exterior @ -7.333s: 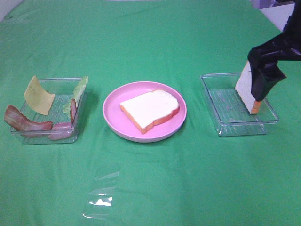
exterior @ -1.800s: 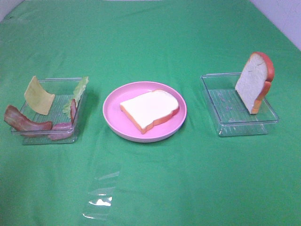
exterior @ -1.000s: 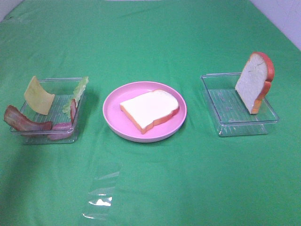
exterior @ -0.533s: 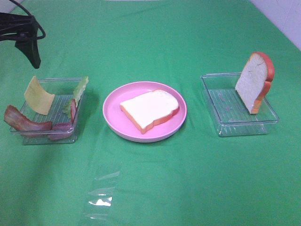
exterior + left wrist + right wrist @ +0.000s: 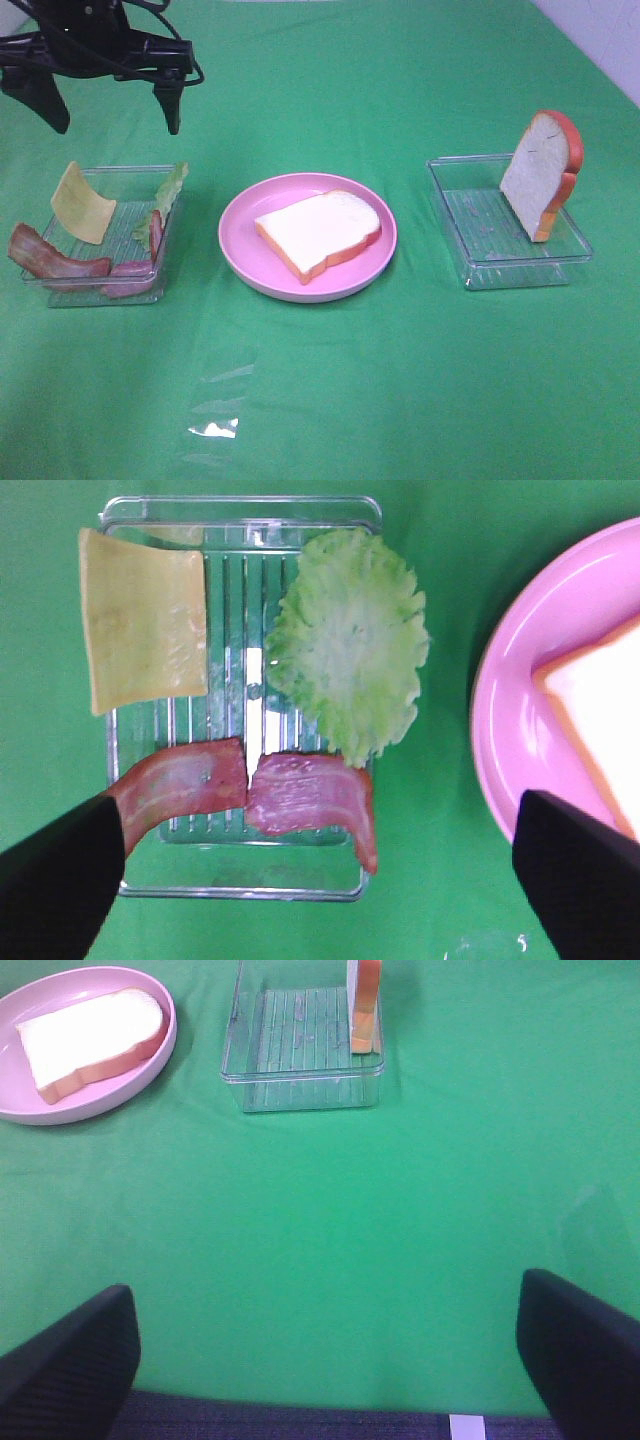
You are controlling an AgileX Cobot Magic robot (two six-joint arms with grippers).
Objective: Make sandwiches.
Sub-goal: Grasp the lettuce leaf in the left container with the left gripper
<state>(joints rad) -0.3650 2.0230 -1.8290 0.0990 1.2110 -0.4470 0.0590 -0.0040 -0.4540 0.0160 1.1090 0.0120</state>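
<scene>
Left gripper (image 5: 108,104): seen at the upper left of the high view, above and behind the filling tray; its black fingers (image 5: 171,106) are spread wide and nothing is held between them.
Right gripper (image 5: 325,1358): not seen in the high view; in the right wrist view its fingers (image 5: 66,1358) are spread fully apart over bare green cloth (image 5: 400,380), and nothing is gripped.
Filling tray (image 5: 122,170): a clear ribbed plastic tray, set at the left of the high view, well apart from the pink plate.
Cheese square (image 5: 83,205): yellow, propped against the tray's far left corner, partly curled.
Lettuce (image 5: 169,193): a round green leaf, leaned on the tray's right wall, with its edge over the rim.
Bacon strips (image 5: 56,262): two reddish-brown strips, laid along the tray's near side; one end is draped over the left rim, the other over the right.
Pink plate (image 5: 240,255): round, placed at the centre of the high view.
Flat bread slice (image 5: 320,230): white with an orange-brown crust, laid flat on the plate; nothing is stacked on it.
Bread tray (image 5: 468,215): a second clear tray, set at the right of the high view.
Upright bread slice (image 5: 540,172): stood on edge against the tray's right wall, tilted slightly.
Clear film (image 5: 215,402): a scrap of transparent plastic, seen on the cloth at the lower left of centre.
</scene>
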